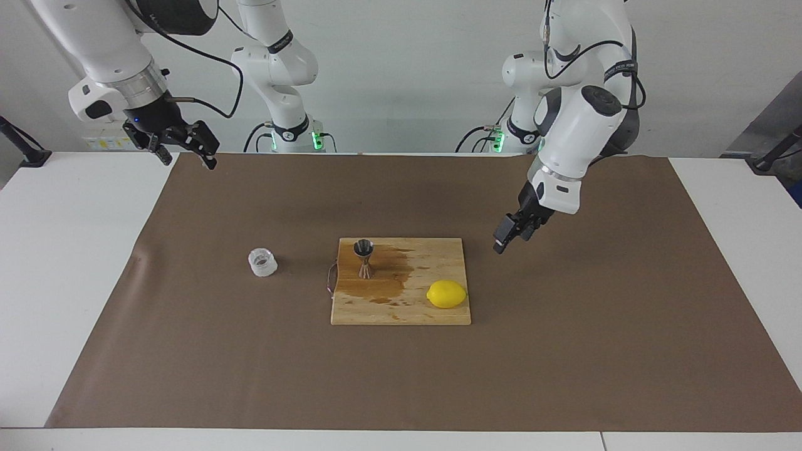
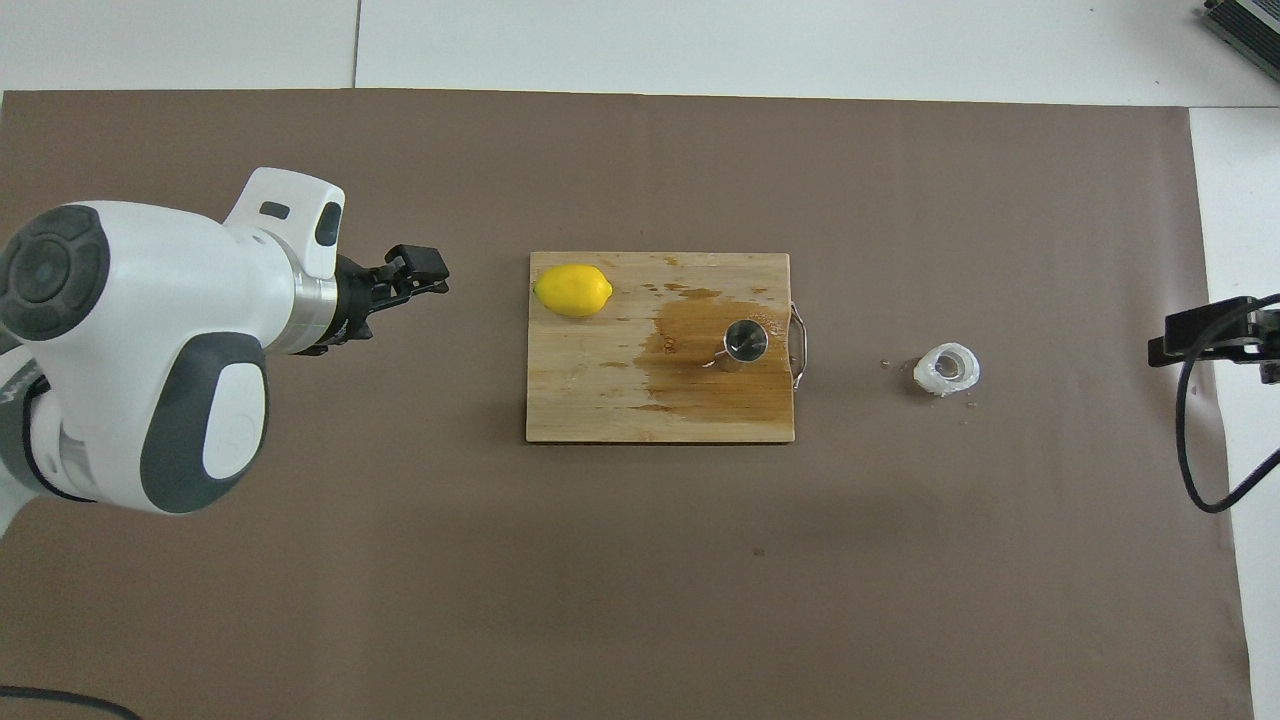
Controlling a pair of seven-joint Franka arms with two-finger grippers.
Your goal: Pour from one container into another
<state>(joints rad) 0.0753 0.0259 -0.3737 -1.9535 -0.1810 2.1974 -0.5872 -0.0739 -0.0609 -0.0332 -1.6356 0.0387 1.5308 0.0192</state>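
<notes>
A small whitish jar (image 1: 262, 262) (image 2: 947, 369) stands on the brown paper mat (image 1: 401, 376) (image 2: 640, 560), well away from the wooden cutting board (image 1: 401, 310) (image 2: 600, 410), toward the right arm's end of the table. Its wide mouth faces up. I cannot tell if anything is inside it. A few tiny drops lie on the mat near it.

A shiny metal jigger (image 1: 364, 257) (image 2: 744, 343) (shaped like two cones joined at a thin waist) stands upright on the board, at the end of the board closest to the jar. Its top cup looks dark inside, and I cannot tell how full it is. A big wet brown stain (image 1: 382, 279) (image 2: 700, 350) spreads on the wood around it. A yellow lemon (image 1: 447, 294) (image 2: 573, 290) lies on the dry end of the board, toward the left arm's end of the table. A thin metal handle (image 1: 332, 279) (image 2: 798, 345) sticks out from the board's short edge by the jigger.

The left gripper (image 1: 510, 233) (image 2: 415, 280) hangs in the air over the mat, beside the board's lemon end. It holds nothing, and I cannot tell how wide its fingers are.

The right gripper (image 1: 187, 150) (image 2: 1205, 335) is up high over the edge of the mat at the right arm's end of the table. Its fingers are spread apart and hold nothing.
</notes>
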